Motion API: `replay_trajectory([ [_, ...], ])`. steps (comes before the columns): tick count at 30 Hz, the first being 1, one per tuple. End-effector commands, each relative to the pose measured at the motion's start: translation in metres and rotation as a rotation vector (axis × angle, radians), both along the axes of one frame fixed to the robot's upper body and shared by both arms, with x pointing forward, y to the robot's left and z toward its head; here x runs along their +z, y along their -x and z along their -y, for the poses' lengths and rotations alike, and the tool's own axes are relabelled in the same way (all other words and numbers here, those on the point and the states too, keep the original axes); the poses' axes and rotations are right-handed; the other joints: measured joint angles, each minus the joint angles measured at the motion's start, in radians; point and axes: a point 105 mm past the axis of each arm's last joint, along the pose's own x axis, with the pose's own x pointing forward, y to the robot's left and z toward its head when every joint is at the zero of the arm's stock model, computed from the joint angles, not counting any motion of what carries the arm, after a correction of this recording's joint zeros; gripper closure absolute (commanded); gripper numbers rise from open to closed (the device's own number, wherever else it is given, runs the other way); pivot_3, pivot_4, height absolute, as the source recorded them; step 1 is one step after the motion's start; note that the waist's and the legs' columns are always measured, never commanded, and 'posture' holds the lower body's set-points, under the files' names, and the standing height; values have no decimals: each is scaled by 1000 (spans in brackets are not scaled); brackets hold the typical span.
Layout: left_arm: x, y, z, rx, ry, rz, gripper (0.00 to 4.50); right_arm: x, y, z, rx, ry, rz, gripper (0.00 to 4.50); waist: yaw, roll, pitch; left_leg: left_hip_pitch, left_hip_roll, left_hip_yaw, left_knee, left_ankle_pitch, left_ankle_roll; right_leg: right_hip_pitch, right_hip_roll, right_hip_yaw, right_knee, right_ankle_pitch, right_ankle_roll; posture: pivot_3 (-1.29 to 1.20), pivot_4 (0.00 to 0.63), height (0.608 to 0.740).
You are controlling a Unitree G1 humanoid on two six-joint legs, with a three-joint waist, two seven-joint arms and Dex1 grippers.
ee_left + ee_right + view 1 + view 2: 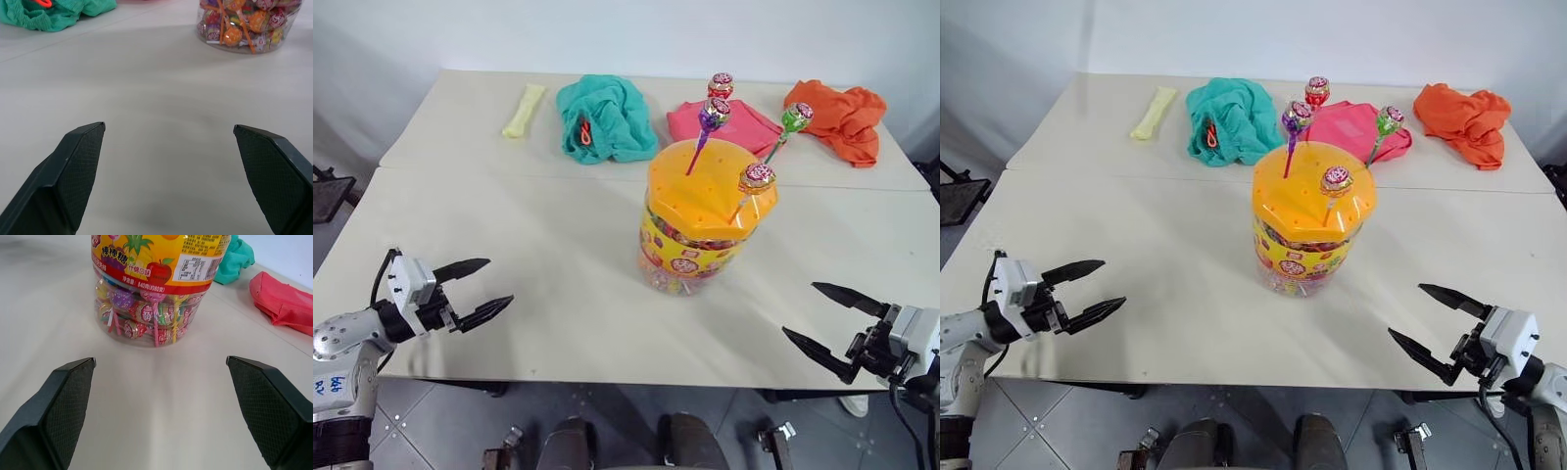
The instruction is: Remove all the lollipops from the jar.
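Orange-lidded jar (pixel 705 220) stood mid-table, nearer the right edge; four lollipops (pixel 757 177) remained planted upright in its domed lid, sticks near vertical, heads uppermost. Right claw (pixel 824 318) hovered over the near edge, pointing at the jar's right flank, somewhat closer than the left claw (pixel 475 291) near the near-left corner. Both claws spread wide, empty.

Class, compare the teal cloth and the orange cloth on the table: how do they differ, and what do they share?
The teal cloth lies left of the jar; the orange cloth lies to its right. The teal cloth carries a small orange loop; the orange cloth is plain. Both are crumpled at the table's far side.
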Motion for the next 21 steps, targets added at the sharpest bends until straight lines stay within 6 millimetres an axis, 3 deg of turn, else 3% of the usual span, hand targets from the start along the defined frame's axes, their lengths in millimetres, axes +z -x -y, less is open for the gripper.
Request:
replay_trajectory([
  [1,8,0,9,-51,-3,17,30,9,1,1,-12,-36,58,0,0,0,0,0,0,0,0,0,0,0,0,0,0,0,0,0,150,740],
  [4,11,-7,8,-42,48,-11,30,28,2,7,-55,-122,121,0,2,0,0,0,0,0,0,0,0,0,0,0,0,0,0,0,150,740],
  [8,29,-31,-23,33,243,-30,30,99,24,8,-98,-399,300,0,18,2,1,-1,0,0,1,0,0,-1,0,0,2,0,0,0,150,740],
  [10,29,-32,-19,-38,268,-77,30,116,31,3,-90,-412,337,0,19,1,1,0,0,-1,1,0,-1,-1,1,-1,3,0,0,0,150,740],
  [12,40,-31,-3,-160,293,-106,30,127,35,0,-88,-397,360,0,20,0,0,0,-1,0,1,0,-1,-1,1,-1,2,0,0,0,150,740],
  [14,69,-31,24,-326,330,-95,30,132,40,-4,-71,-359,364,0,24,-1,0,-1,-1,0,1,0,-1,-1,1,-1,2,0,0,0,150,740],
  [17,115,-35,71,-525,310,5,30,126,41,-13,-42,-296,335,0,51,-2,0,-4,-1,-1,3,0,-1,-1,1,-2,1,0,1,0,150,740],
  [21,152,-31,116,-703,319,128,30,124,38,-17,-35,-297,329,0,46,-1,-1,-5,-7,0,7,-1,1,2,1,-2,1,1,2,0,150,740],
])
